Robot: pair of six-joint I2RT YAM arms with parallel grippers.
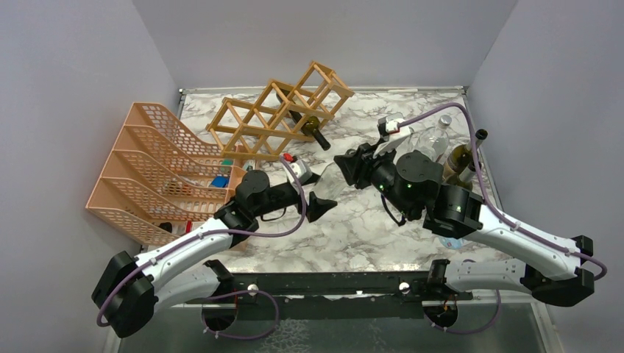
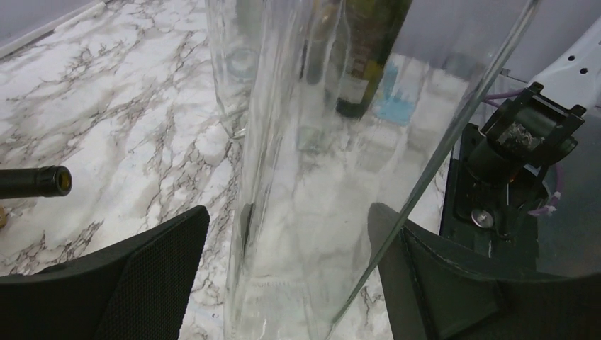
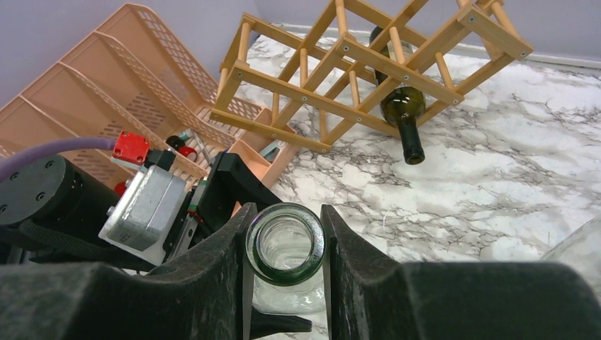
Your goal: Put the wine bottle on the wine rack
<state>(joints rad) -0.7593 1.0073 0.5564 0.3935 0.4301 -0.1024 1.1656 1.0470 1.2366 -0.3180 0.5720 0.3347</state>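
A clear glass wine bottle (image 3: 285,244) is held in the air over the table's middle. My right gripper (image 3: 283,248) is shut on its neck just below the mouth; in the top view this gripper (image 1: 344,168) is above the bottle. My left gripper (image 2: 289,212) is open, with its black fingers (image 2: 163,262) on either side of the bottle's clear body (image 2: 319,234), the left finger apart from the glass. In the top view the left gripper (image 1: 321,204) is low beside the bottle. The tan wooden wine rack (image 1: 283,110) stands at the back and holds one dark bottle (image 1: 313,129).
A salmon-pink mesh organizer (image 1: 158,173) stands at the left beside the left arm. Several more bottles, clear (image 1: 434,140) and green (image 1: 463,158), stand at the back right. The dark bottle's neck (image 2: 35,180) juts out of the rack towards the centre.
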